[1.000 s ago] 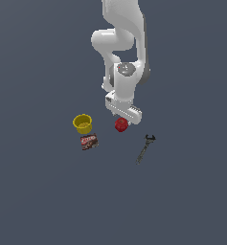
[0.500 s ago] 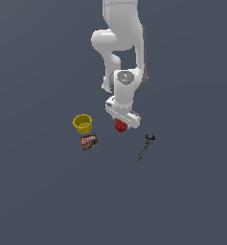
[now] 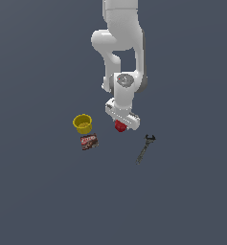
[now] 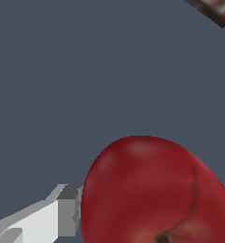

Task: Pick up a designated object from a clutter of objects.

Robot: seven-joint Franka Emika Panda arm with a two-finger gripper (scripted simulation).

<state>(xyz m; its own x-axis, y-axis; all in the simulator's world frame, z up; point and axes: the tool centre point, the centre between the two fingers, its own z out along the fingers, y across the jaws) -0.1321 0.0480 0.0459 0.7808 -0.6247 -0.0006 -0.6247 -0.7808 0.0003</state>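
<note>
Exterior view: arm reached down from the top of the frame, gripper point(image 3: 120, 122) set right over the apple point(image 3: 119, 126), much of the red showing beneath the white hand. Sat near the middle of the grey floor point(image 3: 191, 201), apple to the right of the cup point(image 3: 82, 123) and up-right of the packet point(image 3: 89, 141), well apart from both. Wrench point(image 3: 144, 149) lay farther to the exterior view's right and nearer the camera, also clear of the hand. Could not tell from here whether the apple rested on the floor or hung off it.

Wrist view: filled largely by the apple point(image 4: 154, 192), glossy, stem dimple visible at the frame edge. One pale finger point(image 4: 42, 219) close against its side, with a grey pad at or nearly at the red skin; a scrap of the other finger barely visible on the opposite side. A corner of the packet point(image 4: 213, 9) showed at the frame's rim. Could not tell whether the jaws were pinching the apple or merely bracketing it.

Judged as the grasp step, hand straddling the target. Next move likely called for a firm squeeze across the widest part, then a straight lift; round, slick shape might roll or squirt out if pinched off-centre.
</note>
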